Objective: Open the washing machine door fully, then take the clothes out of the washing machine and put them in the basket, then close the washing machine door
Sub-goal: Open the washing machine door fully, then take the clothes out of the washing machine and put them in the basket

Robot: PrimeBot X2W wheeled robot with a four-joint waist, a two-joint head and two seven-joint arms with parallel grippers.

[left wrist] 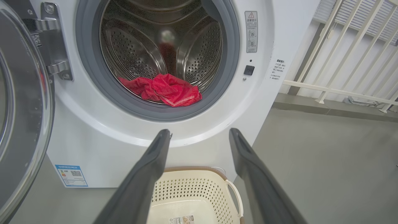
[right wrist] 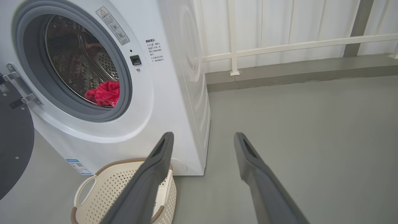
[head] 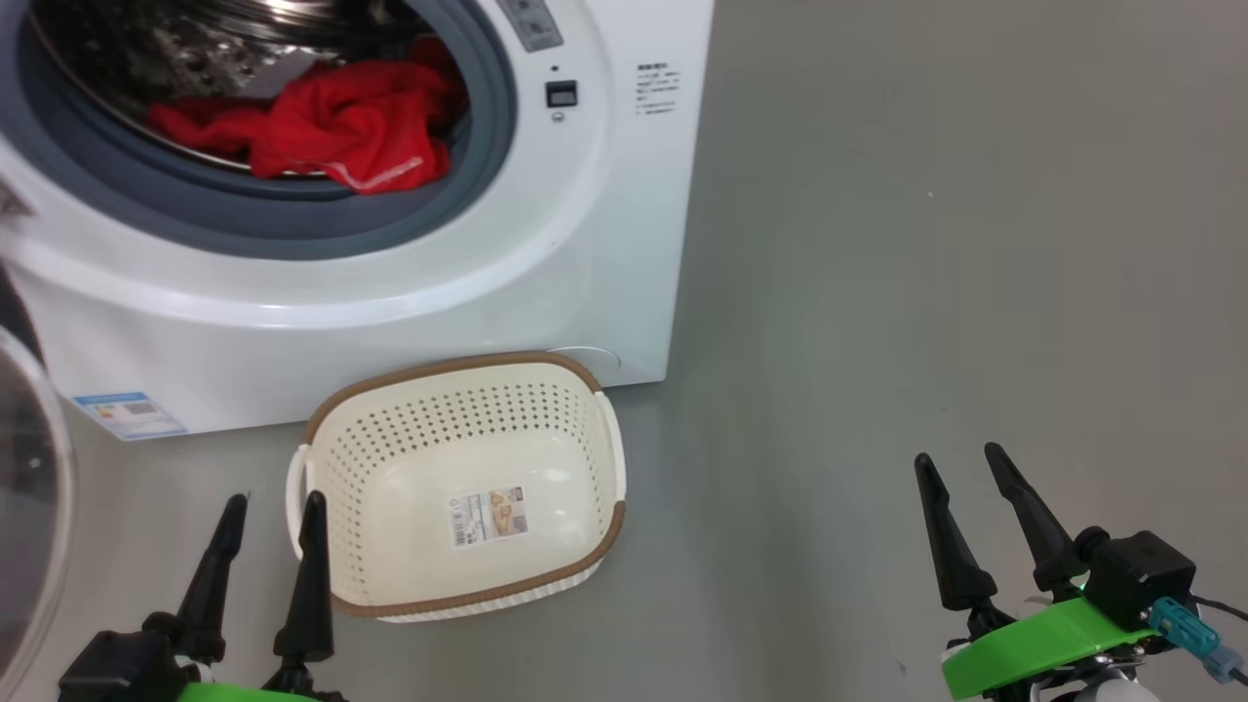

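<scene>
Clothes point(head: 331, 127): in head view a red bundle w/ white trim lies at the front of the steel drum point(head: 146, 39), its lower edge draped onto the grey-blue gasket point(head: 292, 219) of the washing machine point(head: 409, 292). The washing machine door point(head: 24, 507) stands swung open at far left, its glass just in frame. The basket point(head: 468, 414) sits on the grey floor point(head: 926, 244) just in front of the machine's base, a paper label point(head: 487, 517) on its bottom. Left gripper point(head: 275, 499) is low at left, beside the basket's left handle. Right gripper point(head: 957, 454) is low at right, well apart from the basket. Both have fingers spread wide w/ nothing between them. Left wrist view: fingers wide apart, holding nothing, pointing at the machine front below the opening. Clothes lie at the drum's bottom front, the door is open at left on its metal hinge point(left wrist: 53, 46), a blue label point(left wrist: 71, 175) marks the machine's lower corner, and the basket shows low between the fingers. Right wrist view: fingers wide, nothing gripped. The machine is seen at an angle on the left, red bundle inside the opening, basket at lower left partly behind one finger, white railing point(right wrist: 279, 46) behind.
</scene>
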